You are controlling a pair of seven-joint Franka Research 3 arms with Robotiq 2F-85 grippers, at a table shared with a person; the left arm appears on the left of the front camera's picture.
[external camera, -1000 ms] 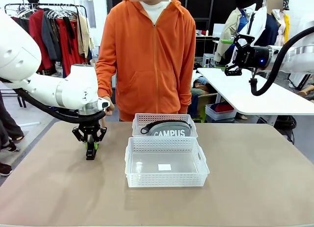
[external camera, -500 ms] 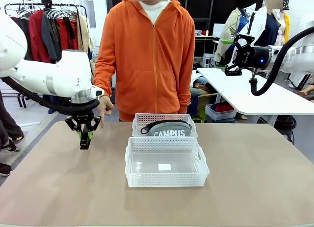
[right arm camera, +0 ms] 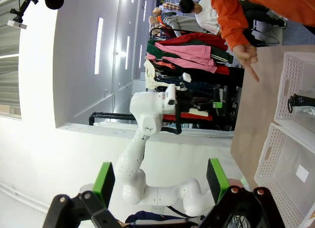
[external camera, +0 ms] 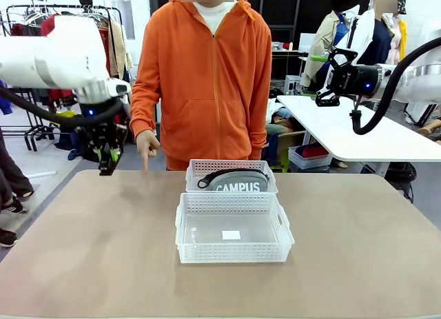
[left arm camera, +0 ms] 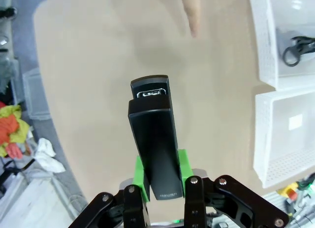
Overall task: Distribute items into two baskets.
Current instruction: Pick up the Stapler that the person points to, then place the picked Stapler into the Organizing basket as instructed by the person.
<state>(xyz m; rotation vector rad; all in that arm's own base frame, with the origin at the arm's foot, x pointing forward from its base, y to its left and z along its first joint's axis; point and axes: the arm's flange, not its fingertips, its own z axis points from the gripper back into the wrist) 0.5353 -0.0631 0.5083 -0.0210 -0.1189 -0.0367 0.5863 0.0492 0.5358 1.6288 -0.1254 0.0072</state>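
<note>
My left gripper hangs high above the table's far left corner, shut on the small black stapler, which points down from the green pads. The grey CAMPUS pouch with its black strap lies in the far basket. The near basket holds nothing but a white sticker on its floor; both baskets show in the left wrist view, the far basket above the near basket. My right gripper is raised at the far right, well off the table, its green pads apart and empty.
A person in an orange hoodie stands at the far edge, one hand pointing a finger down at the table left of the baskets. The brown tabletop is bare to the left and right of the baskets.
My left gripper has risen from the tabletop with the stapler and moved up and to the left. The person's hand hardly moved and still points down. The right arm stayed still.
</note>
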